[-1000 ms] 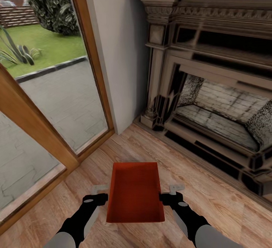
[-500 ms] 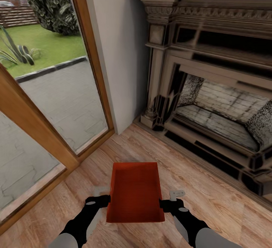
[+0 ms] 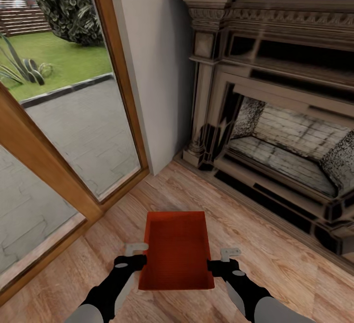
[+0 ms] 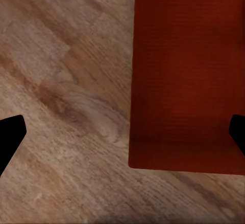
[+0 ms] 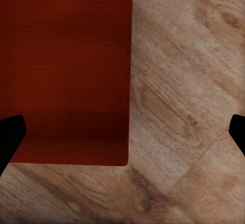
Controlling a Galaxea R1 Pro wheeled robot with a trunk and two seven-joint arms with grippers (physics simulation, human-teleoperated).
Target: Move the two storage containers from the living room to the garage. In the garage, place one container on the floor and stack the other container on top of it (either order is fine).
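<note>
Head view: one red-orange bin (image 3: 176,250), open top up, sits on the wood-plank floor (image 3: 275,259) in the living room, in front of the fireplace (image 3: 275,131) and beside the glass door (image 3: 64,116). One bin counted. Two grippers flank it: left gripper (image 3: 135,255) at the bin's left wall, right gripper (image 3: 222,259) at its right wall, each black body just beside the wall at about mid-length of the bin. One pale bracket (image 3: 136,247) shows ahead of the left gripper, one (image 3: 230,252) ahead of the right; the left one's tip overlaps the bin's left wall, the right one lies outside the bin. Left wrist view: bin (image 4: 186,75) seen from above, two dark fingers at opposite picture edges, one (image 4: 10,137) over bare floor (image 4: 66,96), the other (image 4: 238,132) over the bin, so the jaws are spread wide, straddling the wall. Right wrist view: same arrangement, bin (image 5: 66,70), floor (image 5: 189,91), finger (image 5: 10,137) over the bin, finger (image 5: 238,132) over planks; jaws wide apart, gripping nothing.
</note>
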